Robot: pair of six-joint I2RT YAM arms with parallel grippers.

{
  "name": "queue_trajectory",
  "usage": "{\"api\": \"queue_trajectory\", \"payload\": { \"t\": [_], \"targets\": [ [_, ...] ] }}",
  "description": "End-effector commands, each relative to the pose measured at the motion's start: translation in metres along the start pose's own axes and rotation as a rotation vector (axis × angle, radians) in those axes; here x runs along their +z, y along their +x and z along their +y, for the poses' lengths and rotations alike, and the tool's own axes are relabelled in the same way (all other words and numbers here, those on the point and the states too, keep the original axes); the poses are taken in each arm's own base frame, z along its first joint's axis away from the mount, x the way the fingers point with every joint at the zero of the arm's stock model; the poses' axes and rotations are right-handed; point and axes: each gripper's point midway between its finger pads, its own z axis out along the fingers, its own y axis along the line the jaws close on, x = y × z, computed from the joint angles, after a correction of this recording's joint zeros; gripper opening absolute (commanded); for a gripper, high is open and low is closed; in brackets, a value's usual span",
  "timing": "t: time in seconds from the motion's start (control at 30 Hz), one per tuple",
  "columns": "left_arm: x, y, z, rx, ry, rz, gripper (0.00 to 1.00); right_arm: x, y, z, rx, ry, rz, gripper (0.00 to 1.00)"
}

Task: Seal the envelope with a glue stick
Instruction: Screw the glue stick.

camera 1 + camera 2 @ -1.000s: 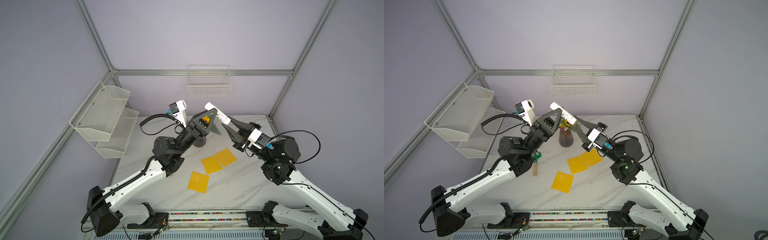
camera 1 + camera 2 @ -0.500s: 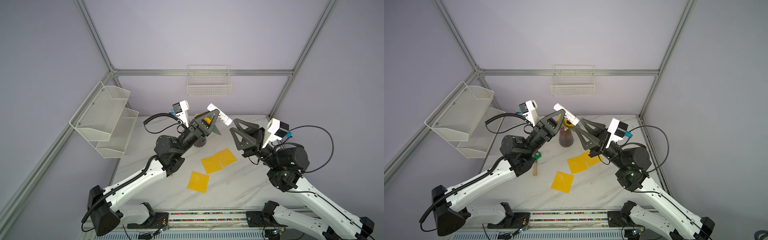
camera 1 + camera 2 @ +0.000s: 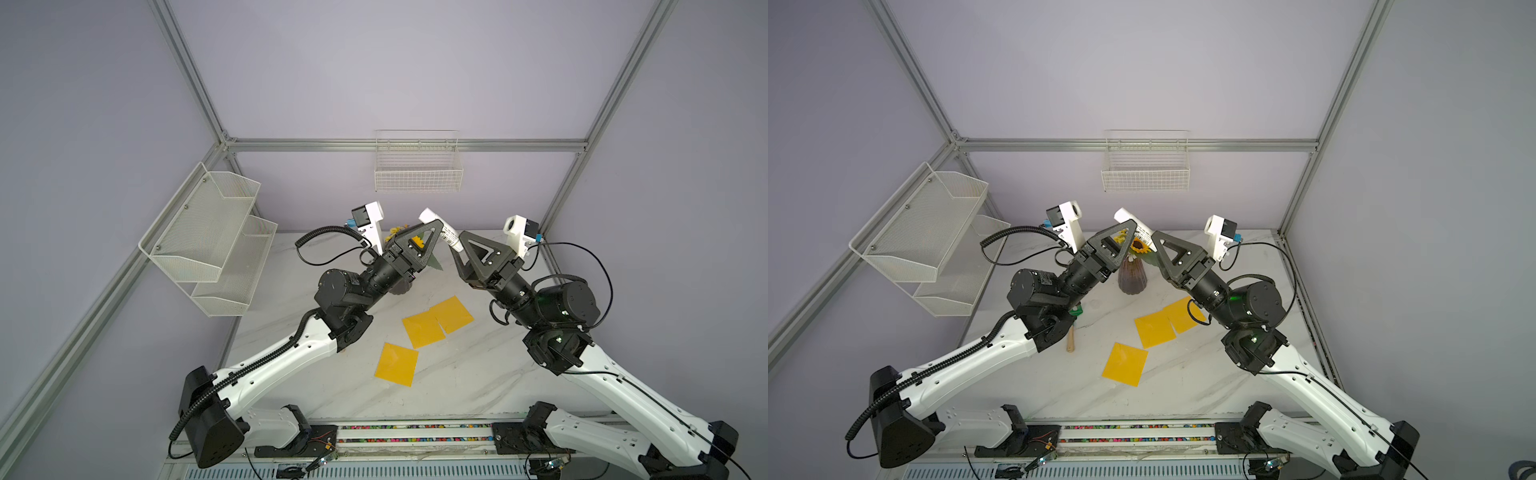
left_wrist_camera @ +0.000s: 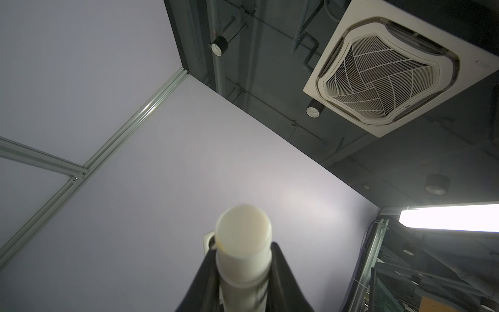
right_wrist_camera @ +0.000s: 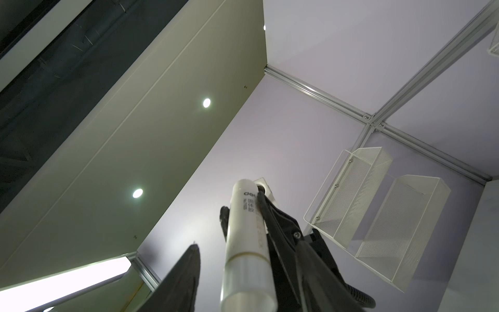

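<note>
Both top views look down; wrist views upward.

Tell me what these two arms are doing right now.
The left gripper is shut on the glue stick, holding it in the air above the back of the table. The right gripper is at the stick's other end with its fingers open, one clearly off it. Three yellow envelopes lie flat on the table, untouched.

Lavender walls [image 3: 415,62] in aluminium framing [image 3: 399,145], white marbled tabletop [image 3: 457,374], mesh shelf [image 3: 199,232], wire basket [image 3: 417,180], ceiling vent [image 4: 378,81]
</note>
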Motion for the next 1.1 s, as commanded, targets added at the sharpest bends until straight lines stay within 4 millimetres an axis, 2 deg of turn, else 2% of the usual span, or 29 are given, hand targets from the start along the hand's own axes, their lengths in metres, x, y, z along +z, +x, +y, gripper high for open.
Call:
{"api": "queue_trajectory", "payload": {
  "t": [0.0,0.1,0.27,0.53,0.57,0.63,0.67,0.73,0.93,1.07],
  "targets": [
    [0.001,-0.014,-0.015,0.024,0.047,-0.042,0.0,0.008,0.004,0.012,0.102,-0.039,0.037,0.54],
    [0.001,-0.014,-0.014,0.019,0.048,-0.047,0.0,0.01,0.003,0.013,0.105,-0.044,0.03,0.47],
    [0.002,-0.013,-0.014,0.014,0.056,-0.038,0.0,0.012,0.0,0.011,0.098,-0.035,0.015,0.42],
    [0.0,-0.011,-0.009,0.019,0.036,-0.034,0.0,0.013,0.002,0.007,0.075,-0.026,0.022,0.17],
    [-0.002,-0.01,-0.007,0.016,0.023,-0.034,0.05,0.012,0.001,0.007,0.065,-0.02,0.016,0.16],
    [-0.005,-0.009,-0.001,0.019,-0.005,-0.032,0.27,0.009,-0.002,0.004,0.028,0.002,-0.002,0.13],
    [-0.007,-0.008,0.0,0.024,-0.021,-0.028,0.34,0.007,-0.004,0.002,0.01,0.017,-0.013,0.12],
    [-0.013,-0.005,0.007,0.041,-0.068,-0.011,0.43,0.002,-0.007,-0.005,-0.039,0.055,-0.037,0.1],
    [-0.032,0.004,0.028,0.115,-0.244,0.077,0.51,-0.014,-0.018,-0.036,-0.176,0.214,-0.106,0.0],
    [-0.055,0.017,0.06,0.176,-0.459,0.198,0.52,-0.024,-0.022,-0.055,-0.263,0.314,-0.121,0.0]
  ]
}}
